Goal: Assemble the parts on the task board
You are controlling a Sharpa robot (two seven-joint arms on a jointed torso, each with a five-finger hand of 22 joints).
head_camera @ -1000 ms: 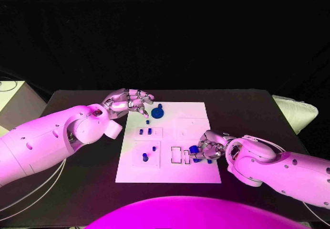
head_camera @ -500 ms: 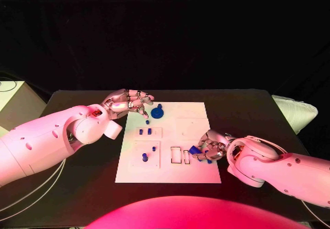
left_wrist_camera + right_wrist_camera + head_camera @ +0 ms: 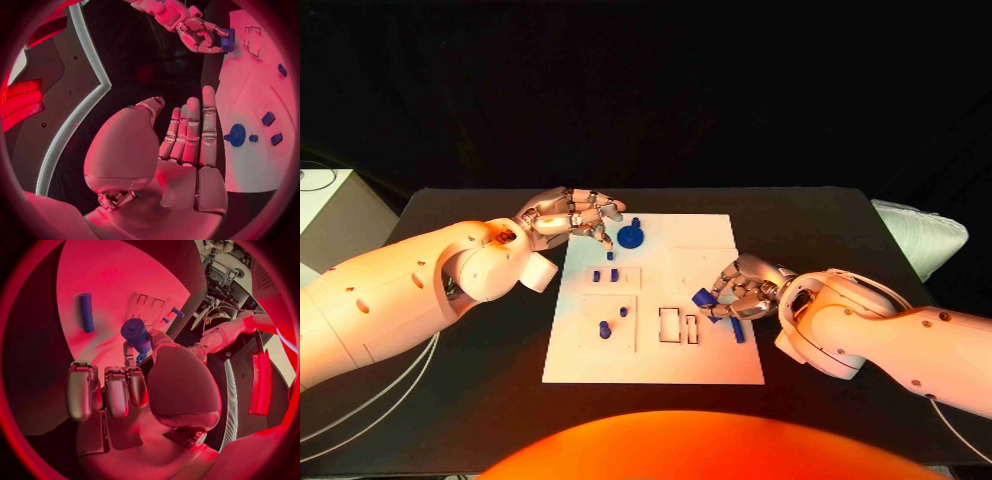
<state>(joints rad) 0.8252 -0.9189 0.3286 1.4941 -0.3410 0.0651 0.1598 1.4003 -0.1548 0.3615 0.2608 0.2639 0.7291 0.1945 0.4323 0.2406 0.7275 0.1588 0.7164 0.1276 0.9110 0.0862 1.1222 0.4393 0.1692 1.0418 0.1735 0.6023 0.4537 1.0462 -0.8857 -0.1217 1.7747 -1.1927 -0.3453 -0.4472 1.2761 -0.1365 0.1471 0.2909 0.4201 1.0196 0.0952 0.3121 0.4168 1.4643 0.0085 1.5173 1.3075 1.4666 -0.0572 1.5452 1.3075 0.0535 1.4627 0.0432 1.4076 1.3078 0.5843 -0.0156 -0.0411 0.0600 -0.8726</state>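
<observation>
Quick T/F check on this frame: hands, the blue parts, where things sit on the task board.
1. The right hand holds a blue part. True.
2. The left hand grips the round blue part. False: that part lies on the task board, and the left hand, seen in its wrist view with fingers straight, holds nothing.
3. A blue rod lies flat on the task board near the right hand. True.
4. The task board has no blue parts on its left half. False: several small blue parts sit there.
5. The left hand rests at the task board's near edge. False: it is by the far left corner.
</observation>
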